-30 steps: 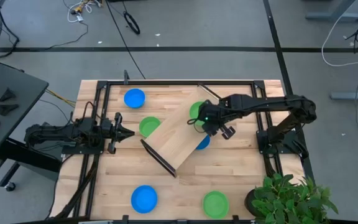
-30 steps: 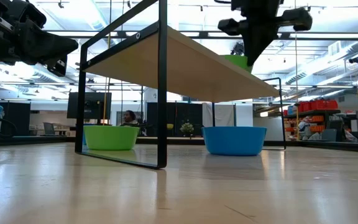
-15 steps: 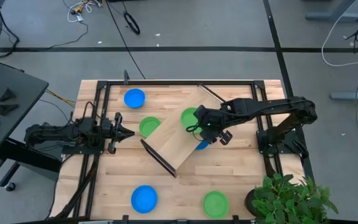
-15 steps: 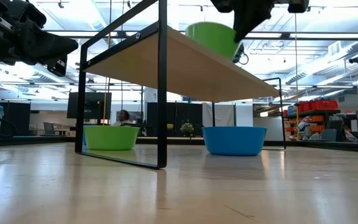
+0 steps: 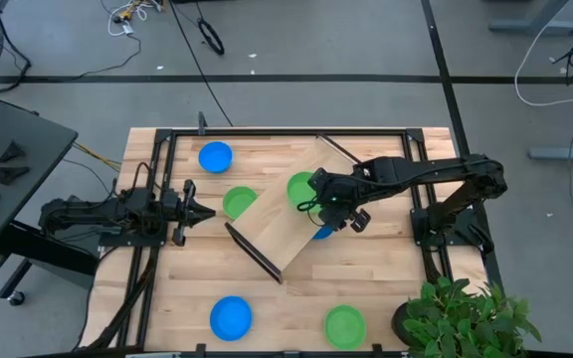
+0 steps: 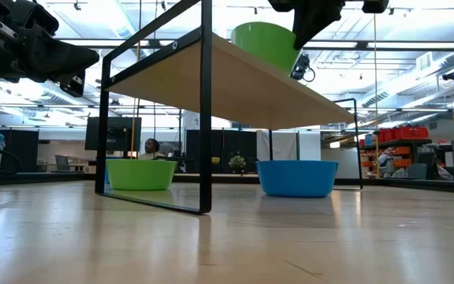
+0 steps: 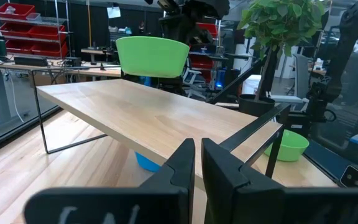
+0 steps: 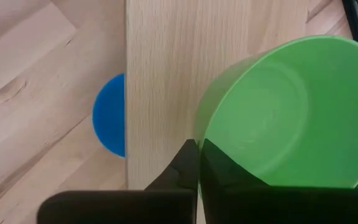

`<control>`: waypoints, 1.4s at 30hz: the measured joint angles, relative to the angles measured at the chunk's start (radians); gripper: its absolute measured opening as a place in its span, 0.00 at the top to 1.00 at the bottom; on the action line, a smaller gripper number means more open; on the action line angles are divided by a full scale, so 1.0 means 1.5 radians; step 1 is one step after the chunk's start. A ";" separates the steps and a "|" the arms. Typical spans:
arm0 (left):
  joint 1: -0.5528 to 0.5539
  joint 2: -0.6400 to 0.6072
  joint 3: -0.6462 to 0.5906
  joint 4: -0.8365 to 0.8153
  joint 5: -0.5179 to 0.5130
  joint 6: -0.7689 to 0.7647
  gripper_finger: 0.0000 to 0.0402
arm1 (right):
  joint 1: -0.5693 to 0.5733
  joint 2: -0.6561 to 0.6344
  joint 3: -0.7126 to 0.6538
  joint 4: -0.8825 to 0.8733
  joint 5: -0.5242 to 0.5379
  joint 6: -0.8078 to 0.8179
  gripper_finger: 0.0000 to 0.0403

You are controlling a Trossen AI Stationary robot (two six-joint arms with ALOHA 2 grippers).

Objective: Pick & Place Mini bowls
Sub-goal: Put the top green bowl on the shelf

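Green bowl [image 5: 302, 185] over wooden tray [image 5: 288, 221], rim pinched in right claw [image 5: 332, 206]. Best lowered level, flat onto the tray, then released. Left claw [image 5: 203, 212] nearly together, empty, waiting at tabletop [image 5: 167, 318] edge.

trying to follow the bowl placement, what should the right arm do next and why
Probably lower the green bowl a little onto the wooden shelf, then open. The right gripper is shut on the bowl's rim, and the low view shows the bowl tilted over the shelf's top, seemingly not yet resting flat. The left gripper waits at the table's left side.
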 joint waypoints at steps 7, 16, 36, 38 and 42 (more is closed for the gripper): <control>0.000 0.000 0.000 0.000 0.000 0.000 0.92 | -0.006 0.000 0.000 -0.006 0.000 0.021 1.00; 0.000 0.000 0.000 0.000 0.000 0.000 0.92 | -0.047 0.000 0.000 -0.055 0.000 0.080 1.00; 0.000 0.000 0.000 0.000 0.000 0.000 0.92 | -0.127 0.001 -0.045 -0.068 -0.050 0.112 1.00; 0.000 0.000 0.000 0.000 0.000 0.000 0.92 | -0.130 0.001 -0.045 -0.068 -0.053 0.112 1.00; 0.000 0.000 0.000 0.000 0.000 0.000 0.92 | -0.143 0.001 -0.045 -0.068 -0.051 0.125 1.00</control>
